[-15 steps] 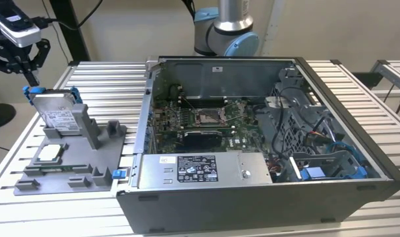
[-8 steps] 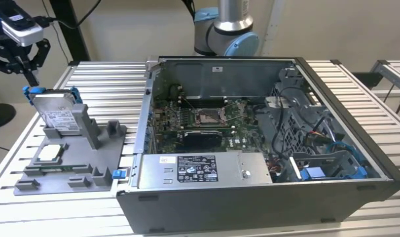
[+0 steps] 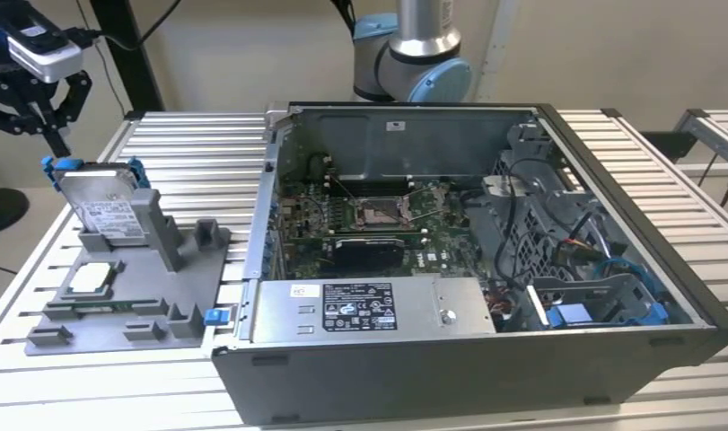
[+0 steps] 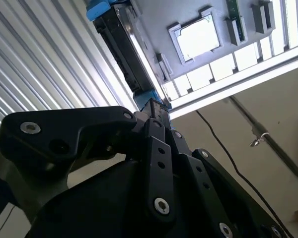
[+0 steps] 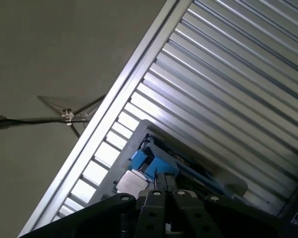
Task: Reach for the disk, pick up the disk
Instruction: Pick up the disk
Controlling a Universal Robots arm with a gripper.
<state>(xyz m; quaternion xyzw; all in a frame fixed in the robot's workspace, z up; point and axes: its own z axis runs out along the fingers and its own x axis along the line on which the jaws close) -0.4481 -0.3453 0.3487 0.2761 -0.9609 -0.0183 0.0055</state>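
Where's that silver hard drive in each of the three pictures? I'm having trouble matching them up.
Exterior view: the disk stands in the grey holder at the exterior view's left, just under the gripper.
Second wrist view: the disk is edge-on, running away from the gripper.
First wrist view: the disk lies just beyond the gripper.
Shared landmark: the slatted table.

above the disk (image 3: 106, 208) the air is open, save at its top corner, where the gripper (image 3: 56, 148) sits at the blue rail (image 3: 63, 165). on the disk's side toward the computer case (image 3: 484, 269), a tall grey post (image 3: 160, 229) of the fixture (image 3: 136, 310) stands just beside it, and the case's wall rises further off. on the disk's other side lies a narrow strip of slatted table (image 3: 196, 153), then open air.
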